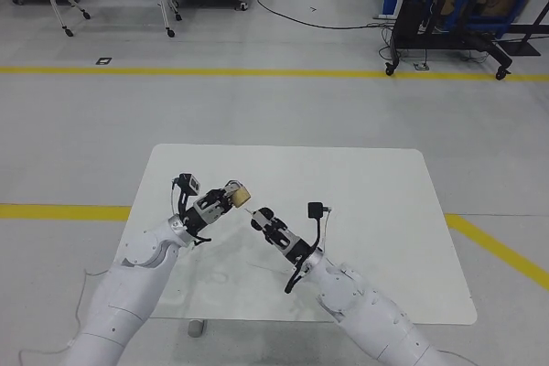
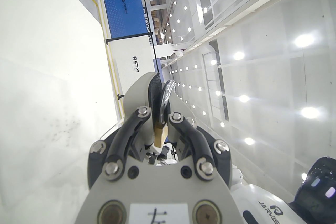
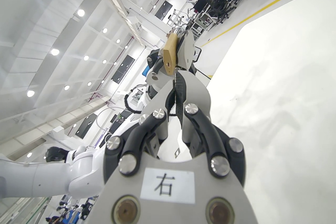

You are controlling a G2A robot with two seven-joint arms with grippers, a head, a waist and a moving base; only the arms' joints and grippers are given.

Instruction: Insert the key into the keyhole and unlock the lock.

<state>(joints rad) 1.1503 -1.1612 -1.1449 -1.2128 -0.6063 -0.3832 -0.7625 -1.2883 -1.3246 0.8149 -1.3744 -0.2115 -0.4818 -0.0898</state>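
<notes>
Above the white table (image 1: 375, 183), my left gripper (image 1: 231, 194) is shut on a brass padlock (image 1: 242, 193). In the left wrist view the padlock's brass body (image 2: 160, 134) and silver shackle (image 2: 168, 93) sit between the left gripper's (image 2: 161, 88) closed fingers. The padlock (image 3: 169, 57) turns its keyhole end toward my right gripper (image 3: 175, 78). That gripper (image 1: 258, 216) is shut on the key (image 1: 252, 211), just short of the padlock. A thin sliver of the key (image 3: 174, 82) shows between the pads. I cannot tell whether the tip is in the keyhole.
Both grippers hang over the left half of the table, about midway between its front and back edges. Yellow floor lines (image 1: 256, 70) run past the table on the grey floor. Racks and carts (image 1: 448, 37) stand far behind it.
</notes>
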